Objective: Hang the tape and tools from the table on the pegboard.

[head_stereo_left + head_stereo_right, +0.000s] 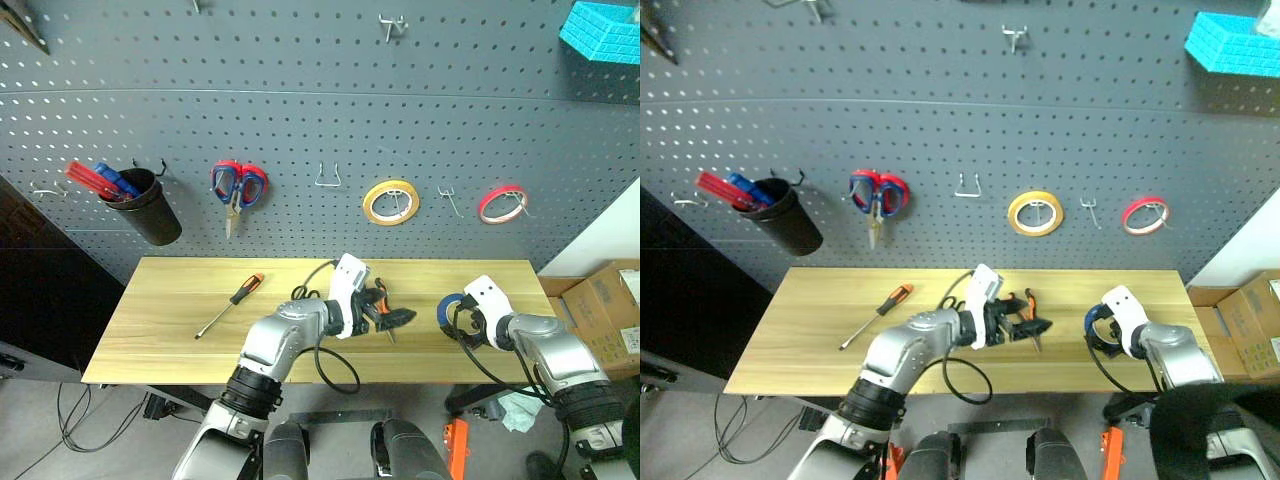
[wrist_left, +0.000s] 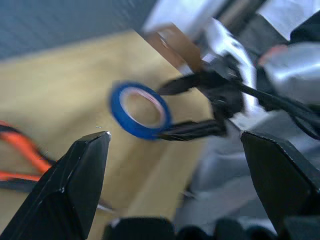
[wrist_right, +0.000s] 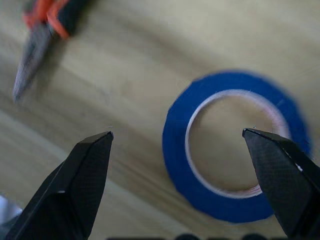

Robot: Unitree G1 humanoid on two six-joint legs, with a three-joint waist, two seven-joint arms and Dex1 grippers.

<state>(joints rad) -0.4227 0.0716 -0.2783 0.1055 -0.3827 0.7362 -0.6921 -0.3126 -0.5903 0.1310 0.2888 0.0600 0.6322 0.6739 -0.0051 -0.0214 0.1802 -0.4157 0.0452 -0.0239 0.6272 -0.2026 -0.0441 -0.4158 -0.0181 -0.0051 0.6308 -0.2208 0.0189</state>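
Note:
A blue tape (image 3: 235, 150) lies flat near the right end of the light wood table (image 1: 160, 340). My right gripper (image 1: 462, 322) hangs open just over it, one finger past the ring's edge and one beside it. The left wrist view shows the tape (image 2: 140, 110) between those two fingers. At the table's middle my left gripper (image 1: 393, 312) stands open, pointing right, over the orange-and-black pliers (image 1: 382, 303). Farther left the orange-and-black screwdriver (image 1: 231, 304) rests on the table. Behind it all rises the dark grey pegboard (image 1: 300, 110).
On the pegboard hang a black cup (image 1: 148, 208) of red and blue tools, red-and-blue scissors (image 1: 238, 186), a yellow roll (image 1: 390, 202) and a red roll (image 1: 502, 203). Bare hooks (image 1: 327, 177) sit between them. A turquoise basket (image 1: 603, 28) hangs top right; cardboard boxes (image 1: 610, 305) stand right of the table.

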